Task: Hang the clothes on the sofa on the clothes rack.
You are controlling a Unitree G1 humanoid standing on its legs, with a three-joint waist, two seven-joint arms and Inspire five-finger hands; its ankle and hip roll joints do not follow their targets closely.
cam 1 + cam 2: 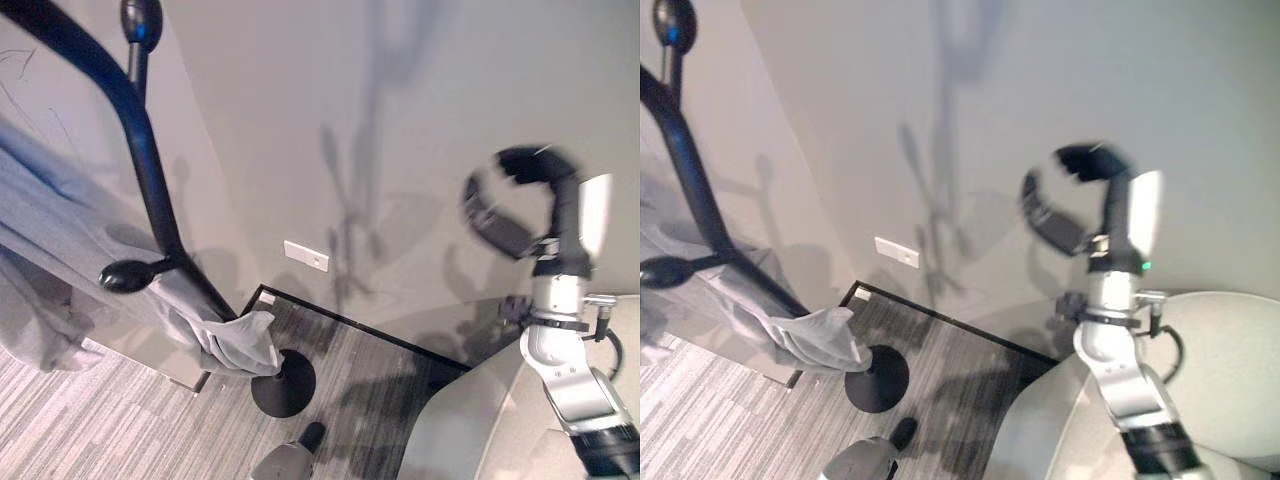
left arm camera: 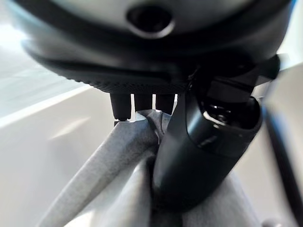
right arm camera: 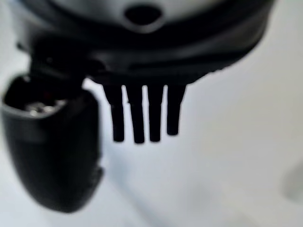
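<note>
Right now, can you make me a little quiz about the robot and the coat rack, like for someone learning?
1. True or false: the grey garment is held beside the black clothes rack.
2. Which hand pinches grey cloth: A) left hand B) right hand?
3. Fill in: the right hand is raised in front of the plain ____, holding nothing.

Key: 1 true; 2 A; 3 wall.
</note>
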